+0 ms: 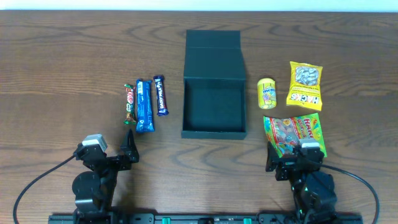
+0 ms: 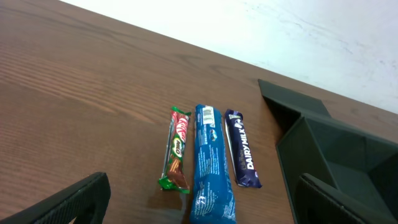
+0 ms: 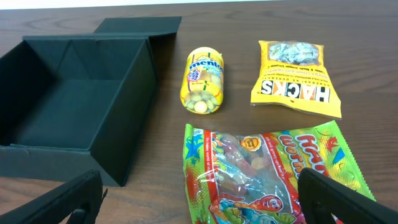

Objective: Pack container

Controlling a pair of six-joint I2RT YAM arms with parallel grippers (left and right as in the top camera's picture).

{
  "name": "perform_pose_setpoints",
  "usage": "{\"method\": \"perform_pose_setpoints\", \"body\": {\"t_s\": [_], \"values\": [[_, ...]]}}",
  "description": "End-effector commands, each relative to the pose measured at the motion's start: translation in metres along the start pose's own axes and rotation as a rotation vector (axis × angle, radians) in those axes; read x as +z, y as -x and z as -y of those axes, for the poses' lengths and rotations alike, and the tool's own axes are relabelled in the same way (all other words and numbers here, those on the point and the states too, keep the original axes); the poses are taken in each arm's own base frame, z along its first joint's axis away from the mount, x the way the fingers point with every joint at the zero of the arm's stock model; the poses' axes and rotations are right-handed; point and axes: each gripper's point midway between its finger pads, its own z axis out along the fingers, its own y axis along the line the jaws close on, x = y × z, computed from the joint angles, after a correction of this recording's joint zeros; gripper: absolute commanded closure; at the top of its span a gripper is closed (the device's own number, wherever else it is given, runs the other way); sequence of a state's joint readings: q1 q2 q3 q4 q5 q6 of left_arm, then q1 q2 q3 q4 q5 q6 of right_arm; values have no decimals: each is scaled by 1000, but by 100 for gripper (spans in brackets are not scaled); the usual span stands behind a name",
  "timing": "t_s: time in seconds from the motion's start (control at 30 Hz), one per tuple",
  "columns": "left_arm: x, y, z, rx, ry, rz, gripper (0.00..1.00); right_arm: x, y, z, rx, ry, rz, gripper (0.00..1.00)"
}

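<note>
Left gripper (image 2: 199,193) and right gripper (image 3: 199,180) gape empty; pinch the gummy bag (image 3: 267,174) by its seemingly slack near edge, then carry it left into the container (image 3: 124,118).

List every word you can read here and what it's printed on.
"DAIRY MILK": purple foil chocolate bar.
"HACKS": yellow plastic sweet bag.
"mentos": small yellow plastic bottle.
Too blurred to read: red-and-green wrapped bar, long blue packet, green gummy bag.
No text: dark teal rigid box.
</note>
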State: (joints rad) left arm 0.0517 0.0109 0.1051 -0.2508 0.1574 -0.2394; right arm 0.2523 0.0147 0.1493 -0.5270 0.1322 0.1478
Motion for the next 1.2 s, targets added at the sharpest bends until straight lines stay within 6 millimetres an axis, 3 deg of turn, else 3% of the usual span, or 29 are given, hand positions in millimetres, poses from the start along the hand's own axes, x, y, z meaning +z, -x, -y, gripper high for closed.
{"method": "perform_pose_setpoints", "body": {"t_s": [0.0,0.93,1.03,1.17], "values": [[3,-11,-5,0,14,-23,5,0,0,3,-13,-16,5,1],[3,-11,-5,0,14,-23,5,0,0,3,-13,-16,6,1],[3,-11,-5,0,14,-23,5,0,6,8,-6,-43,35,1],[3,-11,-5,0,14,-23,5,-3,5,-31,156,184,7,1]]}}
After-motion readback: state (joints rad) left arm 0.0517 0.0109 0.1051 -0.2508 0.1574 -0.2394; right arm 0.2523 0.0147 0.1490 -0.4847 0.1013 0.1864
